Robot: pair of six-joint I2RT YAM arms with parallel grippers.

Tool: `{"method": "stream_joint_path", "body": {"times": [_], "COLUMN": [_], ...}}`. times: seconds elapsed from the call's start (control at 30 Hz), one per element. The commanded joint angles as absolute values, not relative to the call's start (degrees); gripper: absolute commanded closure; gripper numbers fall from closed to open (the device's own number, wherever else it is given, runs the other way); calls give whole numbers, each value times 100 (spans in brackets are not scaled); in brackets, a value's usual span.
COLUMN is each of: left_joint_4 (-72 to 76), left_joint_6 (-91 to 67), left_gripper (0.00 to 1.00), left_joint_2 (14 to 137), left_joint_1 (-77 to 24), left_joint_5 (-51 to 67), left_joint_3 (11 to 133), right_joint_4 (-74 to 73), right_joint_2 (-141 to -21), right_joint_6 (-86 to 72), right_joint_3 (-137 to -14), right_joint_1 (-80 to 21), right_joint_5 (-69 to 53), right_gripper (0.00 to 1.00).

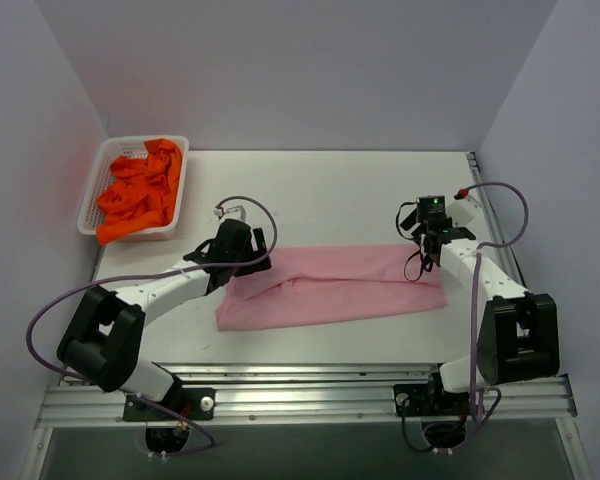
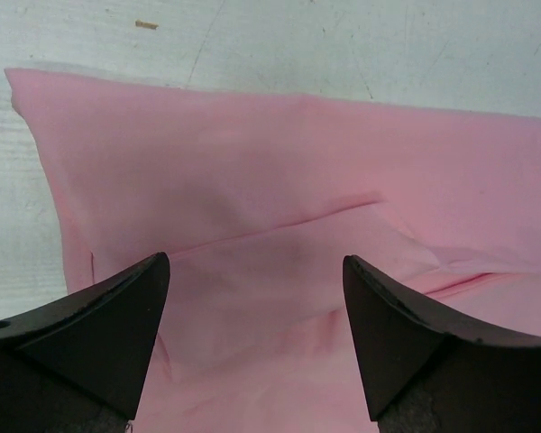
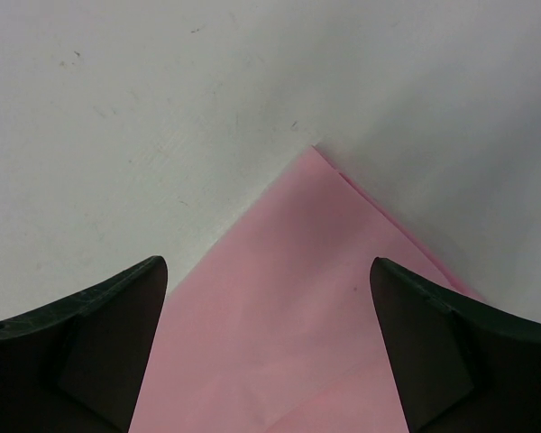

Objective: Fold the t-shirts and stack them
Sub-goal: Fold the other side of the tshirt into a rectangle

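Note:
The light pink t-shirt [image 1: 330,287] lies folded into a long band across the middle of the table. My left gripper [image 1: 242,262] hovers open over its left end; in the left wrist view [image 2: 255,271] the pink cloth [image 2: 279,180] fills the space between the fingers. My right gripper [image 1: 427,252] hovers open over the shirt's right far corner; the right wrist view [image 3: 268,271] shows that corner [image 3: 288,298] pointing away between the fingers. Several orange t-shirts [image 1: 140,195] lie heaped in the basket.
A white plastic mesh basket [image 1: 98,180] stands at the far left corner of the white table [image 1: 330,190]. Grey walls close in the back and both sides. A metal rail [image 1: 300,395] runs along the near edge.

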State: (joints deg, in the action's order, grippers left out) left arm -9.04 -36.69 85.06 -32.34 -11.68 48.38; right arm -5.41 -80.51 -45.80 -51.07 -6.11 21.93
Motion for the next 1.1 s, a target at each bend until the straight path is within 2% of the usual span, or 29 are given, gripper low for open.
{"method": "stream_joint_path", "body": {"times": [0.0,0.43,1.07], "left_joint_4": [-106,422,633], "left_joint_6": [-3630,-3709,-3735], "left_gripper": [14,17,23], "left_joint_2": [8569,8745,8508], "left_joint_1": [-2954,-2496,-2452], "left_joint_5": [-607,-387,-132], "left_joint_3": [4702,4113,3894], "right_joint_4": [-343,-228,-246], "right_joint_2": [-8279,-8534,-8613], "right_joint_6": [-4491,-4359,-4351], "right_joint_3": [-5335,-5352,-5344], "right_joint_1": [-659,-642,-659], "right_joint_5": [2391,2479,2575], "right_gripper": [10,12,14]}}
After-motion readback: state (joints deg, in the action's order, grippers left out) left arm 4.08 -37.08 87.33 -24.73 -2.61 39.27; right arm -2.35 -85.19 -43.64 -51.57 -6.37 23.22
